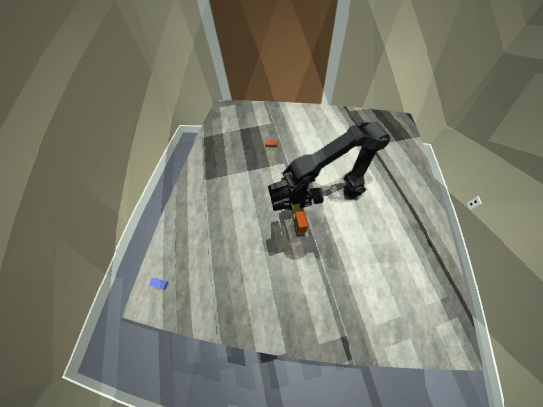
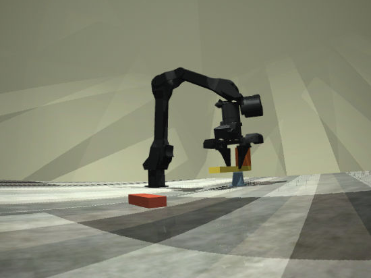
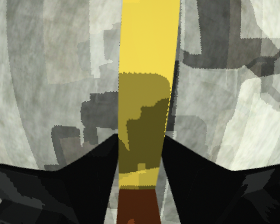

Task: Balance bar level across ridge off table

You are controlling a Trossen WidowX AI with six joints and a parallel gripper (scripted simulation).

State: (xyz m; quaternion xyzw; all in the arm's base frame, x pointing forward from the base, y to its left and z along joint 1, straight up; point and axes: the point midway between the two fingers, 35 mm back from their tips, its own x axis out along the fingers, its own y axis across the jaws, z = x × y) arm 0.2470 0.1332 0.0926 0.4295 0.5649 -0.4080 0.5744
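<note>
1. Bar (image 1: pixel 296 210) (image 2: pixel 219 169) (image 3: pixel 150 35): yellow.
2. Block on bar (image 1: pixel 301 222) (image 2: pixel 248 157) (image 3: pixel 138 205): orange, darker brown-red in the wrist view.
3. Ridge (image 2: pixel 238 179): was blue.
4. Arm (image 1: pixel 336 151) (image 2: pixel 161 116): was black.
5. Table (image 1: pixel 257 288) (image 2: pixel 202 247) (image 3: pixel 55 45): was striped grey.
</note>
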